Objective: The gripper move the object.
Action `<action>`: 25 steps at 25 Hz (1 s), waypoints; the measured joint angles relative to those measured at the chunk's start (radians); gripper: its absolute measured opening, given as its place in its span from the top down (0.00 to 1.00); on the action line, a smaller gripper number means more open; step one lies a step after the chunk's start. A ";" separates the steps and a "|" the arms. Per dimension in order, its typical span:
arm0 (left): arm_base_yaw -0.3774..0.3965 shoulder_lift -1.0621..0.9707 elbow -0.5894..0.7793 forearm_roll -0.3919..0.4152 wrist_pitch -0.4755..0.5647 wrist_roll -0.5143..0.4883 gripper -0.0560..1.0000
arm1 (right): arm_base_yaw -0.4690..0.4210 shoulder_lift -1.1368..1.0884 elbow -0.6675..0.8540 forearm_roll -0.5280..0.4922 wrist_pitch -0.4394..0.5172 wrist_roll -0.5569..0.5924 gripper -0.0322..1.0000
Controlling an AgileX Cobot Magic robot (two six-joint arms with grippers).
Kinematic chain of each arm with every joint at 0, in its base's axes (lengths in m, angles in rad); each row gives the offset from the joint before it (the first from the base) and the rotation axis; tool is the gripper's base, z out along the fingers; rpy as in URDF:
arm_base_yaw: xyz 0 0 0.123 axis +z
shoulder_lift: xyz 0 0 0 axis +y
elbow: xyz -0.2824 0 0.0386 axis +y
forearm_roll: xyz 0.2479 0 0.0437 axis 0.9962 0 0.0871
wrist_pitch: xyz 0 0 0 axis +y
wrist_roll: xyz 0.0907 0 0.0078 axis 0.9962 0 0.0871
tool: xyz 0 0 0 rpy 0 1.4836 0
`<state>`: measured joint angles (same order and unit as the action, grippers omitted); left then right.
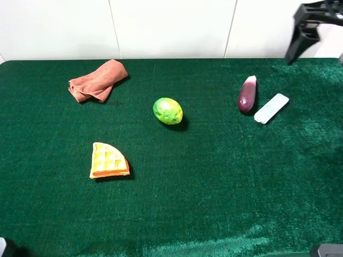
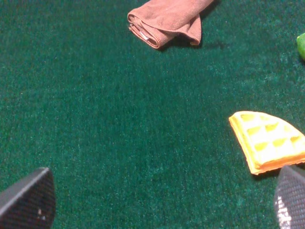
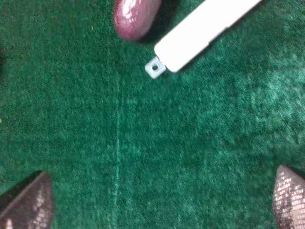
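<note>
Right gripper (image 3: 162,202) spread wide, empty, short of the eggplant (image 1: 247,95) at upper right. Risk: the white bar (image 1: 271,108) just beside it gets nudged or pinched instead.

A dark green, carpet-like cloth covers the bench (image 1: 214,203), and white wall panels (image 1: 171,27) with thin vertical seams span the frame's top.

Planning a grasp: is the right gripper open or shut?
Open: the right gripper's fingertips sit wide apart, bare green cloth between.
</note>
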<state>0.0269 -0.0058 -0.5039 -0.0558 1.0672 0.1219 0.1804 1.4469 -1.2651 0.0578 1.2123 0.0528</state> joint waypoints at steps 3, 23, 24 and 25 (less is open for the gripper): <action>0.000 0.000 0.000 0.000 0.000 0.000 0.07 | 0.000 -0.105 0.058 -0.006 0.001 -0.002 0.30; 0.000 0.000 0.000 0.000 0.000 0.000 0.07 | 0.000 -0.792 0.306 -0.012 0.006 -0.002 0.30; 0.000 0.000 0.000 0.000 0.000 0.000 0.07 | -0.003 -0.837 0.329 -0.013 0.004 -0.002 0.30; 0.000 0.000 0.000 0.000 0.000 0.000 0.07 | -0.009 -0.884 0.351 -0.015 0.001 -0.002 0.30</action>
<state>0.0269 -0.0058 -0.5039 -0.0558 1.0672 0.1219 0.1717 0.5627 -0.9145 0.0423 1.2134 0.0509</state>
